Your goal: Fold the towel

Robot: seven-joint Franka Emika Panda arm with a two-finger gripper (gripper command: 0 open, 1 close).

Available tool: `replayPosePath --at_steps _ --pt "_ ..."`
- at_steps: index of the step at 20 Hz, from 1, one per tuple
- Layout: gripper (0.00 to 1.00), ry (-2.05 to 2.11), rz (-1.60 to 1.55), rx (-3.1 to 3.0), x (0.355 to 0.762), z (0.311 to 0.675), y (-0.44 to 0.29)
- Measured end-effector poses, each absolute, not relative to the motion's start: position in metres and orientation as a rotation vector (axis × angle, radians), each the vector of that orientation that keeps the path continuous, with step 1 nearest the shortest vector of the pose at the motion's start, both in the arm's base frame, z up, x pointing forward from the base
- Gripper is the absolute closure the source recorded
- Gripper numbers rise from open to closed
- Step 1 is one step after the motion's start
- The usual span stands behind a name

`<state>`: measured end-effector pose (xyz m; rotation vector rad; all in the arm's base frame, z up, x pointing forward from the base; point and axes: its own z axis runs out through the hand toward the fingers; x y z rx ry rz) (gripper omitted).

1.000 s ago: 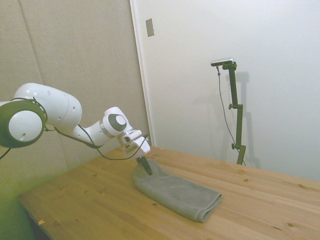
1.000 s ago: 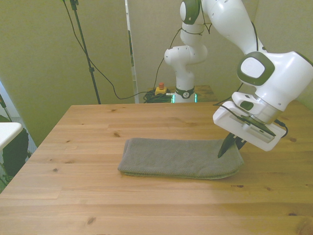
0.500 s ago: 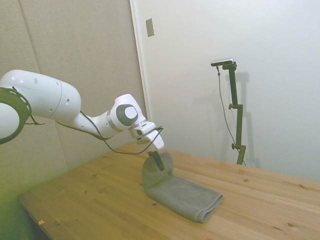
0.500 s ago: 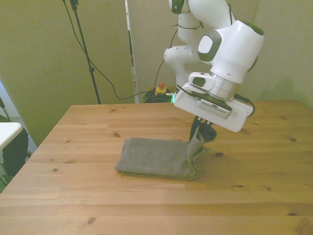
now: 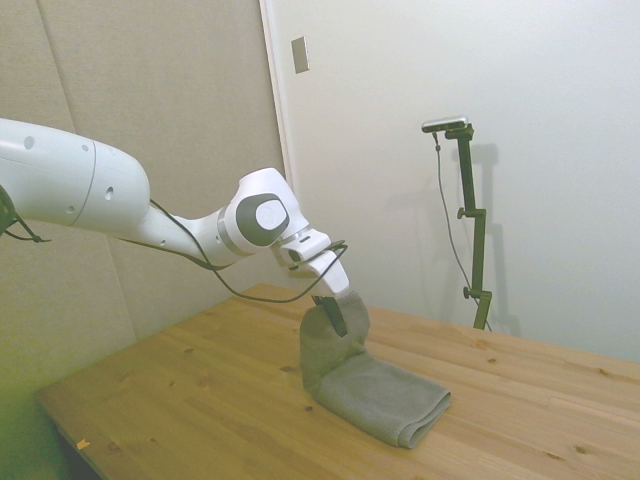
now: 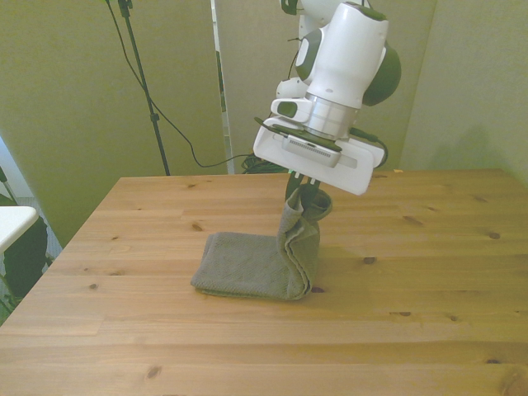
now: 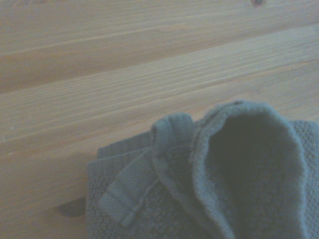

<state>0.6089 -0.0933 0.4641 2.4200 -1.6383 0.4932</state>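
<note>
While we read the front view from its left, we met first the flat part of the towel, which lay along the worktop with its rounded free end toward that side. Its long axis ran across the front view, left to right. Further right the cloth turned upward: the other end stood raised off the wood in a steep column, bunched at the top under the gripper. From the fingers, then, the resting half lay down and toward the front view's left, and we judged that the fold turned on carrying the held end that way, over the flat part, until the two ends met.

On the fingers we could say this much: they were dark, close together, and clamped on the lifted end of the towel, with the gripper well above the resting cloth in the side view. We saw no gap between them beyond the cloth itself. Close by, the wrist view showed the towel gathered into a rounded lip, with a small tag-like strip on its layers and bare wood beyond.
</note>
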Motion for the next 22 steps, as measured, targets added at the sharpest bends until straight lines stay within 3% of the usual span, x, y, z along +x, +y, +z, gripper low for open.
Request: replayPosePath --at_steps 14,15,22 --pt "1.00 -1.736 0.446 2.600 0.582 0.461 -0.175" --pt "0.00 -1.730 0.437 2.617 0.580 0.459 -0.182" --pt "0.00 -1.662 0.469 2.800 0.584 0.434 -0.216"
